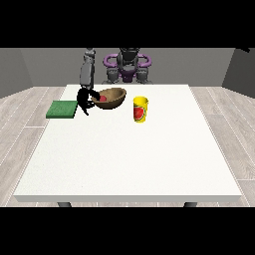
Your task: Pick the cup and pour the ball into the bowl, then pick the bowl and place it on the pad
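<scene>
**Bowl in hand, pad waiting at the far-left edge**

Nearest to me, the yellow cup (140,109) is standing upright toward the far edge of the tabletop (129,159), a little right of centre, parked apart from the action, which I read as its pouring being done.

Starting at the hand at the view's left (84,98): it is sitting against the left rim of the wooden bowl (110,97), and its fingers appear to be curling over that rim, so I am treating it as grasping the bowl. Just inside the bowl, the red ball (103,98) is showing beside the hand, so I judge the pour finished. The bowl is looking tipped, its right side raised; whether it is clear of the tabletop I cannot tell. Further out, the green pad (63,109) is lying flat at the far-left edge, just beside the hand, which suits a short carry.

How the thumb is lying is too small to make out. No other hand is showing anywhere.
</scene>
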Robot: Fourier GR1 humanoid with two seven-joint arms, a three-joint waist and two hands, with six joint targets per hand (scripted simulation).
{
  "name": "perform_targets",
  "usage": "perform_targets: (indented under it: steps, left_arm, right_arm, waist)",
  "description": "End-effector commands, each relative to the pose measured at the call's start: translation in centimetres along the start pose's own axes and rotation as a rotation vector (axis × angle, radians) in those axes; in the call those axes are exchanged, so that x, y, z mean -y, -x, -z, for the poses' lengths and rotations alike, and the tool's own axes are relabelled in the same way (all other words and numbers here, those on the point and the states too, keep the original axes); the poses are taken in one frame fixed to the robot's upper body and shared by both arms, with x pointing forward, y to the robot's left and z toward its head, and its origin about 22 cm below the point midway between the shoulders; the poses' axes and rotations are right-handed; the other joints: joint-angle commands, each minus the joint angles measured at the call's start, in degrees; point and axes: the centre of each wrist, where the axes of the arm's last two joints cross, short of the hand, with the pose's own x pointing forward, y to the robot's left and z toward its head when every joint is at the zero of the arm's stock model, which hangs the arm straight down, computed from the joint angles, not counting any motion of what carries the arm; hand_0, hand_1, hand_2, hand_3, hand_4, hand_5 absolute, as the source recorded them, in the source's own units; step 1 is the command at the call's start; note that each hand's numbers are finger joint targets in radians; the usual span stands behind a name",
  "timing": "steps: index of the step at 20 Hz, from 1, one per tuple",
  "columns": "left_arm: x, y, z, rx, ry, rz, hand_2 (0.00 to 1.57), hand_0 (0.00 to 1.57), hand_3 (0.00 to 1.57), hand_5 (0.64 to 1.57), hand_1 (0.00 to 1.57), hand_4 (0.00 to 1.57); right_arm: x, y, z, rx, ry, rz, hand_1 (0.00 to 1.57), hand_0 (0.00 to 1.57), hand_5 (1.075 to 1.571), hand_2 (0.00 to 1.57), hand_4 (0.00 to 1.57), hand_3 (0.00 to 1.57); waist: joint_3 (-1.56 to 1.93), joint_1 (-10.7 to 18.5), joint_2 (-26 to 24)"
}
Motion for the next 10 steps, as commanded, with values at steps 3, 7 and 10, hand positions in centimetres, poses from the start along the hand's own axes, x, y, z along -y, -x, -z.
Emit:
perform_targets:
  steps: [3,7,10]
  left_arm:
    - [-4.0,0.2,-1.5,-0.031,-0.107,0.008,0.00,0.00,0.00,1.569,0.00,0.72]
    - [-6.6,2.4,-4.1,-0.139,-0.171,0.015,0.00,0.00,0.00,1.569,0.00,0.73]
    - [-6.8,4.1,-5.4,-0.210,-0.187,0.048,0.00,0.00,0.00,1.568,0.00,0.72]
  right_arm:
    - [-0.5,-3.1,2.3,-0.190,-0.043,-0.108,1.57,1.57,1.527,1.57,1.06,1.57]
    - [-1.8,-4.8,2.8,-0.301,-0.080,-0.125,1.57,1.57,1.539,1.57,1.03,1.57]
    - [-2.6,-7.2,4.2,-0.335,-0.066,-0.180,1.57,1.57,1.541,1.57,1.03,1.57]
  waist:
    - [1.89,-3.8,-1.8]
    - [1.95,-8.5,-7.4]
    - [1.99,-9.1,-10.4]
